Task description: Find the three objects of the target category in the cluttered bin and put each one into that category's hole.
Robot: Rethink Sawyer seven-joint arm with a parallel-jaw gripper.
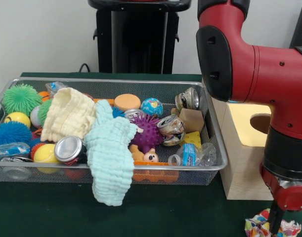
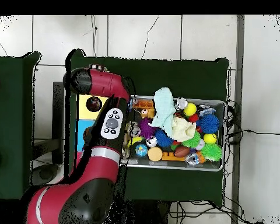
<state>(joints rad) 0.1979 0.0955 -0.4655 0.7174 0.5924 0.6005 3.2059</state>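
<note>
Hand [image 1: 276,228] low over colourful cloth [image 1: 262,226], beside wooden box [image 1: 244,148], bin [image 1: 210,143] cluttered

Evenly and brightly lit from above, with soft shadows only. Slight glare on the cans [image 1: 69,148] and the red arm [image 1: 259,74]. Mostly in focus.

Landmark: silver wire-mesh bin [image 1: 210,170] on the dark green table [image 1: 52,207]. Inside it, at left, fuzzy green spiky ball [image 1: 21,98]; near the middle, spiky purple ball [image 1: 147,133]. Draped over its front rim, pale mint waffle cloth [image 1: 111,163]. Just right of it, light wooden box with round hole [image 1: 239,148].
</note>
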